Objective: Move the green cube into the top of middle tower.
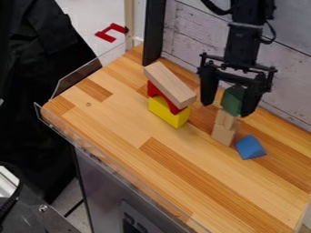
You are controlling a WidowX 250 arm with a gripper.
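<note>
The blue wedge (249, 147) lies beside the tan wooden tower (224, 132); atop it, the green block (231, 101) stands between the parted fingers of the hand (227, 109), nearer the view's right one.

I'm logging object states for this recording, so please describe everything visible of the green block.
The green block is dark green and plain-sided, with a slanted upper-left edge; it looks like painted wood. It appears upright between the fingers of the open black gripper, directly above the pale wooden tower. Its bottom seems to meet the tower's top, though full support can't be confirmed. A gap separates it from the image-left finger; whether the image-right one touches it is unclear.
</note>
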